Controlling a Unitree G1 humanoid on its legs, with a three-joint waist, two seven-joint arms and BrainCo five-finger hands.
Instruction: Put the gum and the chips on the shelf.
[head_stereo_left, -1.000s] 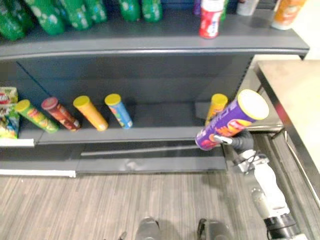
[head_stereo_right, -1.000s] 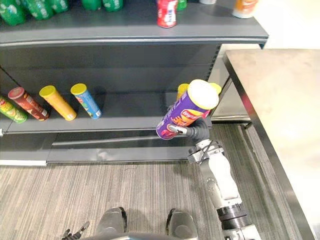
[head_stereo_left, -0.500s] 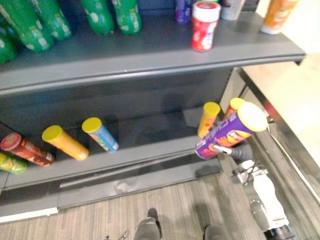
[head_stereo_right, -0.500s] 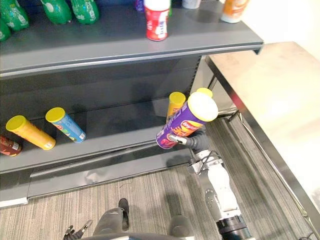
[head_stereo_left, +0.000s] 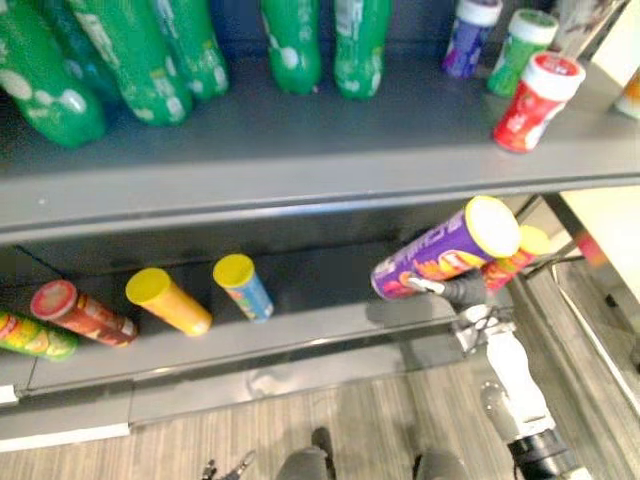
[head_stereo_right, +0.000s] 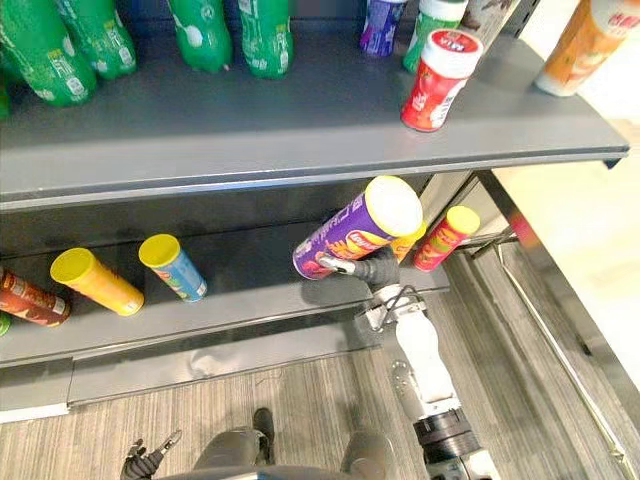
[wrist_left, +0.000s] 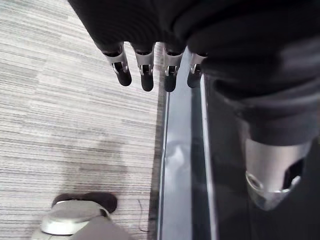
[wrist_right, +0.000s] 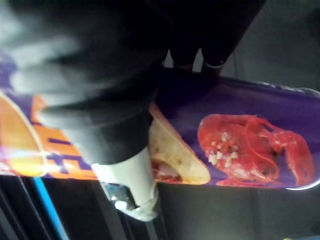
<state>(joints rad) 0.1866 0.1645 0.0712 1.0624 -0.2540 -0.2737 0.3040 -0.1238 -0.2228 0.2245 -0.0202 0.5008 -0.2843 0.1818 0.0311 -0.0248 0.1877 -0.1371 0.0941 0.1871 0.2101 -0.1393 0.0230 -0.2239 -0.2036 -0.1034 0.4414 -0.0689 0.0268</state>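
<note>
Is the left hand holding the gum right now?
No, the left hand hangs with straight fingers above the floor, holding nothing.

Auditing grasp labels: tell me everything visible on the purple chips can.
The purple cylindrical chips can has a pale yellow lid, orange lettering and a red lobster picture; it looks like printed cardboard. It is closed, tilted with the lid end higher, held by the right hand near its lower end, in front of the grey lower shelf.
</note>
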